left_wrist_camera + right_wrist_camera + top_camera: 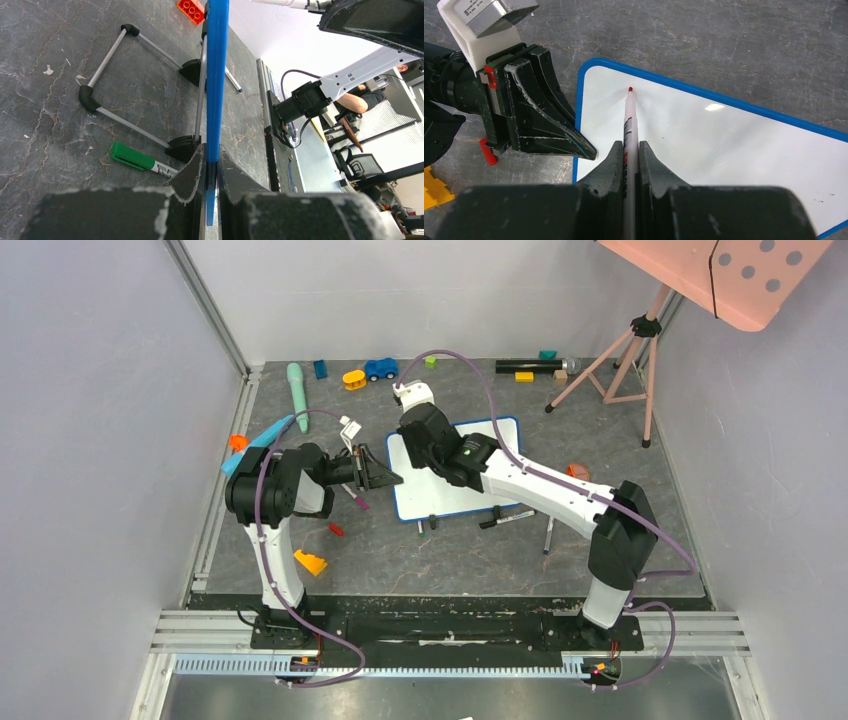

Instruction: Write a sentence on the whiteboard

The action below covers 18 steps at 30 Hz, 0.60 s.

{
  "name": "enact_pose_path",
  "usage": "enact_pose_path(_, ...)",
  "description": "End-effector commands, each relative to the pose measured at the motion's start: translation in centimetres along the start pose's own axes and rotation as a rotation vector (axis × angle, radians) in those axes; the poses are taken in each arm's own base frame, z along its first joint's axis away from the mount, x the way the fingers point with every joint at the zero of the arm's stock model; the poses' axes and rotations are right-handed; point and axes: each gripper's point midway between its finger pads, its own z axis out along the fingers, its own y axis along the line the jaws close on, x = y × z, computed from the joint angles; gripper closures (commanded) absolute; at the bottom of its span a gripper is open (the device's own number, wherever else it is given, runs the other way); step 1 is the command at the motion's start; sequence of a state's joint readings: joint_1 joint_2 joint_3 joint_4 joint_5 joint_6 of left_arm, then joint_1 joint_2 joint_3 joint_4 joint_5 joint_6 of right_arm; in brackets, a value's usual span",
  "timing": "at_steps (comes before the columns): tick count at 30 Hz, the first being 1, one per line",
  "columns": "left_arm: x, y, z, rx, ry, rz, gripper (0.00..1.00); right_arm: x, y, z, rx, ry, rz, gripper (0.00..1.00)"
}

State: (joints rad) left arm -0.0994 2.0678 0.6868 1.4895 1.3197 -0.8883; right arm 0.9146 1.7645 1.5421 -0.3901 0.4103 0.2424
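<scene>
The whiteboard (432,502) lies in the middle of the table, white with a thin blue frame (216,75). My left gripper (212,167) is shut on the frame's left edge, and its black fingers (541,117) show beside the board's corner. Over the board's far left part, my right gripper (628,150) is shut on a white marker (629,117). The marker's red tip (630,89) sits at the white surface (724,145) near the top left corner. In the top view the right gripper (425,440) hangs over that corner. No sentence shows on the visible white surface.
A green-capped marker (132,156) and grey rods with black joints (100,105) lie by the board's near side. More markers (510,518) lie in front. A pink tripod (620,360) stands back right, toys such as a blue car (381,368) along the back, a yellow wedge (310,562) front left.
</scene>
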Motion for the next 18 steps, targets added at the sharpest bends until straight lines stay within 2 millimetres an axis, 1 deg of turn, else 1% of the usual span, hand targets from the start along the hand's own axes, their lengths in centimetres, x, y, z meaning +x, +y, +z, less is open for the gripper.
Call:
enact_pose_path(1, -0.3, -0.5, -0.1, 0.034, 0.015, 0.092, 0.98, -1.8, 0.1, -0.1, 0.021, -0.039, 0.001, 1.0)
enact_pose_path(11, -0.2, -0.5, -0.1, 0.036, 0.017, 0.093, 0.98, -1.6, 0.6, 0.2, 0.0, -0.022, -0.011, 1.0)
enact_pose_path(18, -0.2, -0.5, -0.1, 0.037, 0.019, 0.096, 0.98, -0.8, 1.1, 0.6, -0.027, 0.006, -0.024, 1.0)
